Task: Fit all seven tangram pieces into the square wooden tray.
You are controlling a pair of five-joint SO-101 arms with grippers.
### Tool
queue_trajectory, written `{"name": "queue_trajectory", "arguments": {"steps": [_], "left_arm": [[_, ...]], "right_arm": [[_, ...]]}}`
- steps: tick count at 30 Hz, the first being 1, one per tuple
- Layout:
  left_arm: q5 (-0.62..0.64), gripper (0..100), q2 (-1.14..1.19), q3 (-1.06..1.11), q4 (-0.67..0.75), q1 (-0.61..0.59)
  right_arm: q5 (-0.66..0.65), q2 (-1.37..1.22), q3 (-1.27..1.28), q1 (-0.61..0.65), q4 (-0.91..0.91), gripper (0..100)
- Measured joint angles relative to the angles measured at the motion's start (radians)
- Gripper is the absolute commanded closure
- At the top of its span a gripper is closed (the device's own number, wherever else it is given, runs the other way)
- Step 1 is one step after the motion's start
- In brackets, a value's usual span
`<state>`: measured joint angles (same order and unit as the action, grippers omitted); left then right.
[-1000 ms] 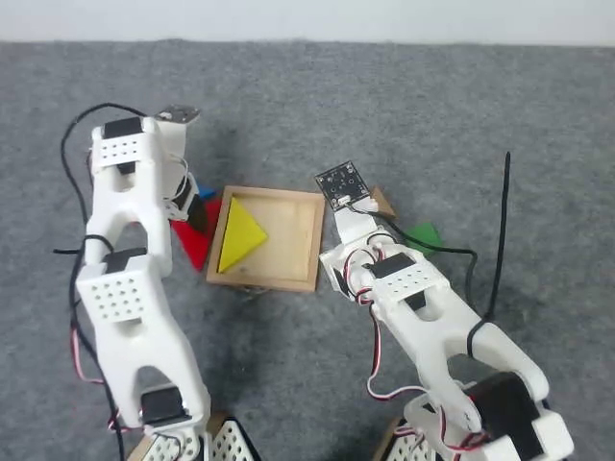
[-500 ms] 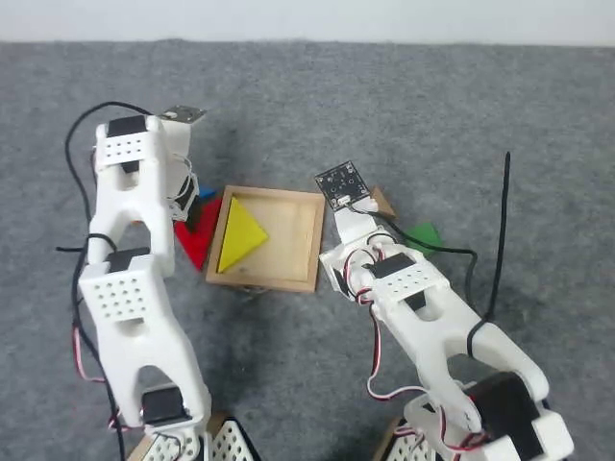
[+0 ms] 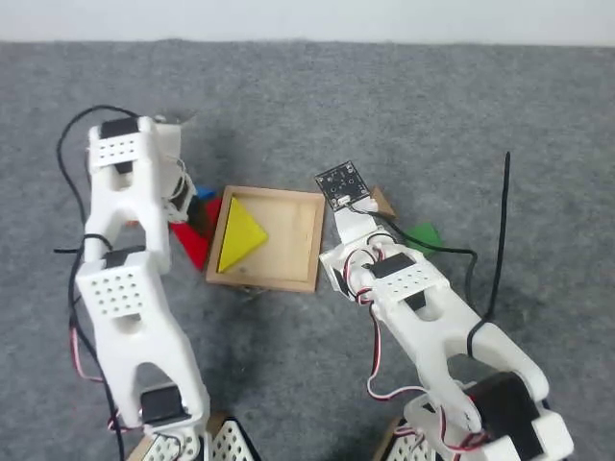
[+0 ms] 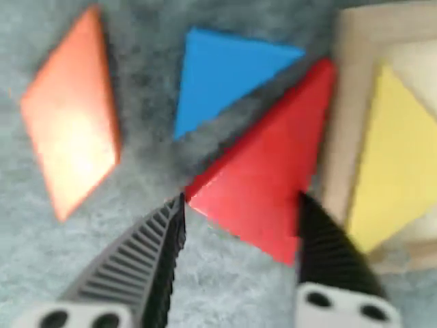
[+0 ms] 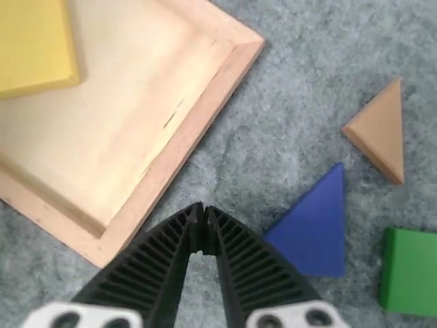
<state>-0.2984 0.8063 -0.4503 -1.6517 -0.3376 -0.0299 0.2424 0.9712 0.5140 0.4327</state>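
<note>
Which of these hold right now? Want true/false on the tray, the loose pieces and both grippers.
1. The yellow triangle lies inside the wooden tray. True.
2. The right gripper is shut on the dark blue triangle. False: it is shut on nothing, over the carpet between the tray and that triangle.
3. The left gripper is open over the red triangle. True.
4. The green piece sits in the tray. False: it lies on the carpet outside the tray.

Robotics lab, likely (grey felt table (image 3: 288,106), white wall (image 3: 307,19), loose cables (image 3: 505,192))
</note>
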Motion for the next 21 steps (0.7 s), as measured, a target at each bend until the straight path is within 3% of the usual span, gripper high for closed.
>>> {"name": "queue_trajectory", "arguments": {"steps": [21], "left_arm": [[-0.015, 70, 0.133, -0.175, -0.051, 0.000]], "right_arm": [[0.000, 0.000, 0.000, 0.000, 0.000, 99.2]]}}
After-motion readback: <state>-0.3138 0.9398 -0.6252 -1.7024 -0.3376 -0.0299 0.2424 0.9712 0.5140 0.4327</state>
